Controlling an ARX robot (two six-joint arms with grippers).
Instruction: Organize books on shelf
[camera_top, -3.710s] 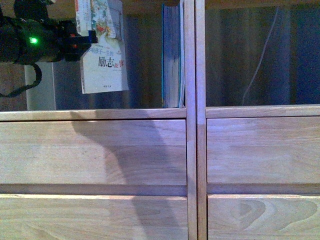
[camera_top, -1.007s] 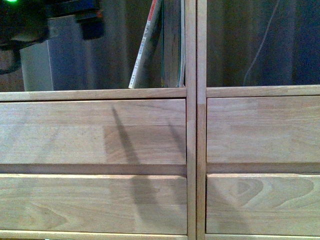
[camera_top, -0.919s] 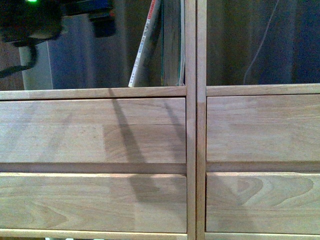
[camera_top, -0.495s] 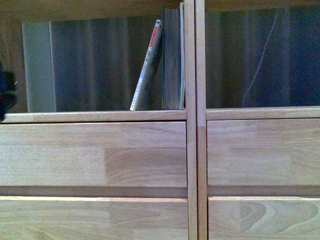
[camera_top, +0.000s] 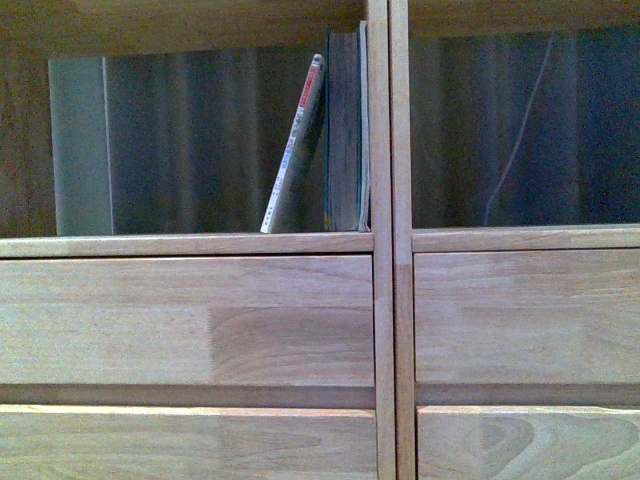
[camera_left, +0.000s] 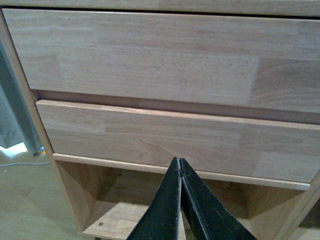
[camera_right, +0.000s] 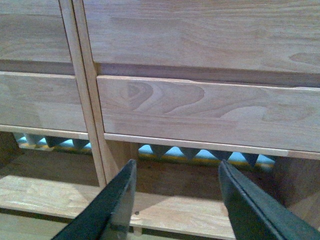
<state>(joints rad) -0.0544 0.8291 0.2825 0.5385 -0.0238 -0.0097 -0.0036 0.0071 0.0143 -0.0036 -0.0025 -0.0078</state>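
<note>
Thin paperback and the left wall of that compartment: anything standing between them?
Nothing. In the front view, the thin paperback leans against the dark book at the divider; the shelf board leftward is bare, with only the backdrop showing.

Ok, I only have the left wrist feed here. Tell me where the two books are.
Observer: Both stand in the shelf's open compartment left of the divider. The thick book is upright against that divider.
Operator: Give me the thin one's pose.
Observer: The thin book leans, top towards the thick book, foot further left.
Operator: Now report the right claw.
Observer: The right claw is open and empty, facing the lower wooden panels.
</note>
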